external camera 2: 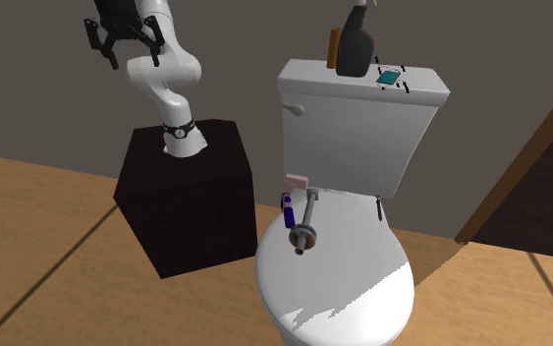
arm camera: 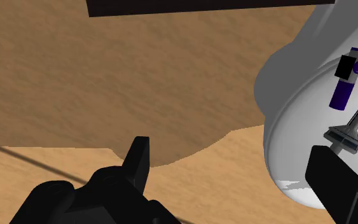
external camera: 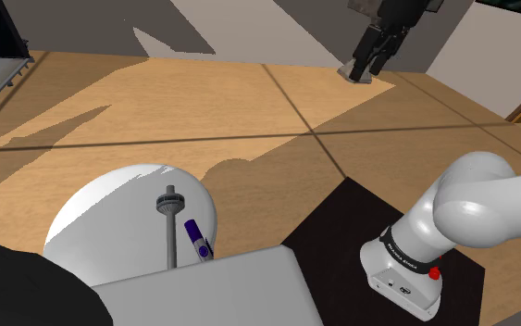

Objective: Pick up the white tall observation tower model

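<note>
The tower model [external camera: 169, 227] is drawn grey: a thin shaft with a round pod near one end. It lies flat on the closed white toilet lid [external camera 2: 362, 285], where the tower model [external camera 2: 307, 222] points its pod toward the bowl's front. My gripper [external camera 2: 124, 45] hangs high above the black stand, well away from the toilet, with its fingers apart and nothing between them. In the shoulder view the gripper [external camera: 367, 72] is far up over the floor. Past the open gripper [arm camera: 234, 175], the tower model [arm camera: 354, 126] lies beyond the right finger.
A purple marker-like stick [external camera 2: 288, 209] lies beside the tower, with a small pink-white piece [external camera 2: 296, 181] near the lid's hinge. A dark spray bottle [external camera 2: 356, 44] and a teal item [external camera 2: 390, 77] stand on the tank [external camera 2: 362, 128]. Wooden floor surrounds the black stand [external camera 2: 191, 197].
</note>
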Robot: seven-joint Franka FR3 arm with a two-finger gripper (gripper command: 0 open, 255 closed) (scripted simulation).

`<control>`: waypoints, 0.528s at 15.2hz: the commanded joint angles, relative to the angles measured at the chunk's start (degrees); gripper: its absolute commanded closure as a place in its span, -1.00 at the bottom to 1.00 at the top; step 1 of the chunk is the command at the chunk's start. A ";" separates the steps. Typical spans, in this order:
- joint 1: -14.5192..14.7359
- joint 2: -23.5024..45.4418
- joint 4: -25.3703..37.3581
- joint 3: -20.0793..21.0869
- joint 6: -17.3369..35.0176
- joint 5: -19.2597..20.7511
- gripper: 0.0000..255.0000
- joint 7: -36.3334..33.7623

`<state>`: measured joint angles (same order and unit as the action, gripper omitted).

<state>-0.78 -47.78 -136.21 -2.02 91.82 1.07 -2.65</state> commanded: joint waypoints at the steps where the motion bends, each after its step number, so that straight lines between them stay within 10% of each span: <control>1: 0.00 0.00 0.00 0.00 0.00 0.00 -1.00 0.00; 8: 1.66 0.06 -9.83 7.16 10.81 -5.18 -1.00 -9.68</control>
<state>0.55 -47.71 -144.55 3.96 100.91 -3.25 -10.76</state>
